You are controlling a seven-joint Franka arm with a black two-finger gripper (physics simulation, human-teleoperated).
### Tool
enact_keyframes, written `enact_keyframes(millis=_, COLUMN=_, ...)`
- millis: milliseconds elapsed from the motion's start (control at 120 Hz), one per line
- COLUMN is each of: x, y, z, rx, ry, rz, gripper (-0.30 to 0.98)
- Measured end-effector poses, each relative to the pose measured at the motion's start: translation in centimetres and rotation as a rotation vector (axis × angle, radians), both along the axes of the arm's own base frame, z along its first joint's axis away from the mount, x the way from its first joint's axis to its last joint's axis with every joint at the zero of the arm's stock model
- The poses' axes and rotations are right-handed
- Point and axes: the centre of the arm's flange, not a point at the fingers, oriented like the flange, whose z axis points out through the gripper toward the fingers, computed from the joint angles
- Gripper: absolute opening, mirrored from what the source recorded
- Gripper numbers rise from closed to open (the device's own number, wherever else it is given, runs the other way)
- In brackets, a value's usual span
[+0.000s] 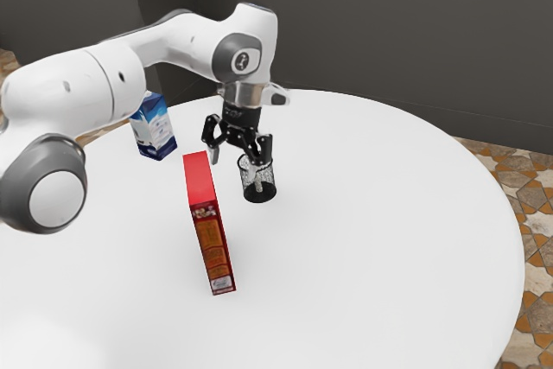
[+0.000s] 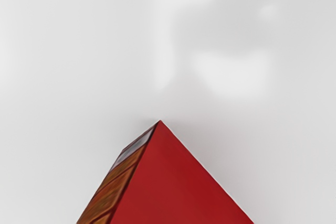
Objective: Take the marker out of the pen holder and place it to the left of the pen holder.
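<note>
In the exterior view my gripper (image 1: 238, 156) stands open, its two fingers spread wide with nothing seen between them. The black mesh pen holder (image 1: 259, 193) is upright on the table, under and beside the finger on the exterior view's right. That finger overlaps the holder's rim in the picture; whether they touch, I cannot tell. A pale, slim shape inside the mesh looks like the marker (image 1: 257, 181), standing roughly upright. Its upper end is hard to separate from the finger.
A tall red box (image 1: 200, 181) stands close to the gripper, toward the exterior view's lower left; its broad red side (image 2: 168, 182) also appears in the wrist view. Farther left is a blue and white carton (image 1: 154, 129). All stand on a round white table (image 1: 389, 213).
</note>
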Motion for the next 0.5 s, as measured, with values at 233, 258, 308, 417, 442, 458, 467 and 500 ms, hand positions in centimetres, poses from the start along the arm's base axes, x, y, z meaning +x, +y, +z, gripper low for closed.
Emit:
enact_keyframes(millis=233, x=-0.1, y=1.8, z=-4.8, rx=0.0, ry=0.062, rz=0.065, gripper=0.69)
enact_keyframes(millis=258, x=-0.1, y=1.8, z=-4.9, rx=0.0, ry=0.063, rz=0.068, gripper=0.69)
enact_keyframes(millis=308, x=-0.1, y=1.8, z=-4.9, rx=0.0, ry=0.059, rz=0.074, gripper=0.69)
enact_keyframes(millis=417, x=0.5, y=2.6, z=-3.7, rx=-0.003, ry=0.023, rz=0.097, gripper=0.69)
enact_keyframes(millis=442, x=0.7, y=3.3, z=-3.3, rx=-0.005, ry=0.005, rz=0.108, gripper=0.69)
enact_keyframes(millis=458, x=0.9, y=3.7, z=-3.0, rx=-0.007, ry=-0.006, rz=0.115, gripper=0.69)
enact_keyframes(millis=467, x=0.9, y=3.8, z=-2.9, rx=-0.008, ry=-0.012, rz=0.118, gripper=0.69)
enact_keyframes(millis=500, x=1.3, y=4.3, z=-2.5, rx=-0.016, ry=-0.035, rz=0.131, gripper=0.69)
